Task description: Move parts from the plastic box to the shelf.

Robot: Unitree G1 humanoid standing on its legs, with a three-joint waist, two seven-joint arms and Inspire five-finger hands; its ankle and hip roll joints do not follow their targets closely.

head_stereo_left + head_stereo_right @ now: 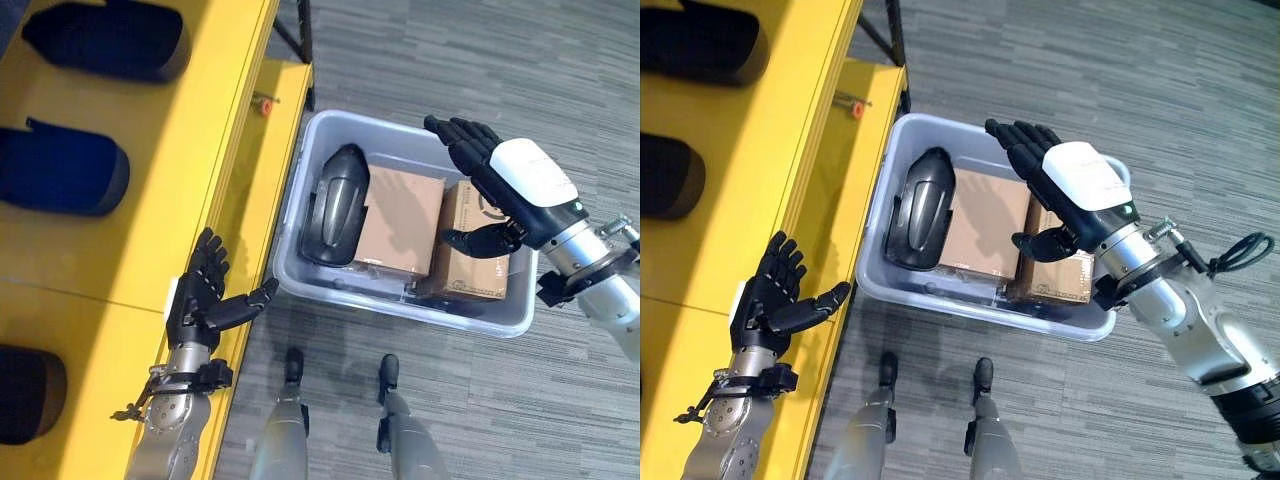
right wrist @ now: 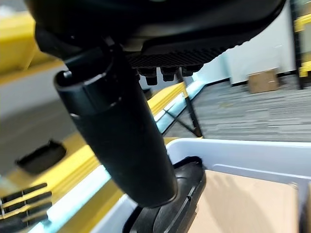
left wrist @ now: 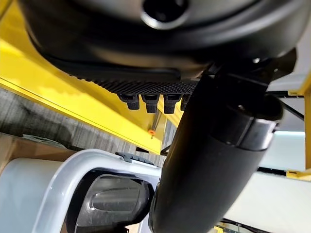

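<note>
A grey plastic box point(image 1: 300, 285) stands on the floor beside the yellow shelf point(image 1: 120, 250). Inside it lie a black moulded part point(image 1: 335, 205) at its left side and two cardboard boxes, the larger point(image 1: 400, 220) in the middle and the smaller point(image 1: 470, 255) at the right. My right hand point(image 1: 505, 185) hovers open above the right half of the plastic box, over the smaller carton, holding nothing. Over the shelf's front edge my left hand point(image 1: 205, 300) is open and empty, thumb pointing toward the box. Three dark parts point(image 1: 60, 170) rest on the shelf.
Grey carpet floor point(image 1: 480, 60) surrounds the plastic box. A black frame leg point(image 1: 300, 30) stands behind the shelf's far corner. A small orange fitting point(image 1: 264, 104) sits on the shelf's lower ledge near the box.
</note>
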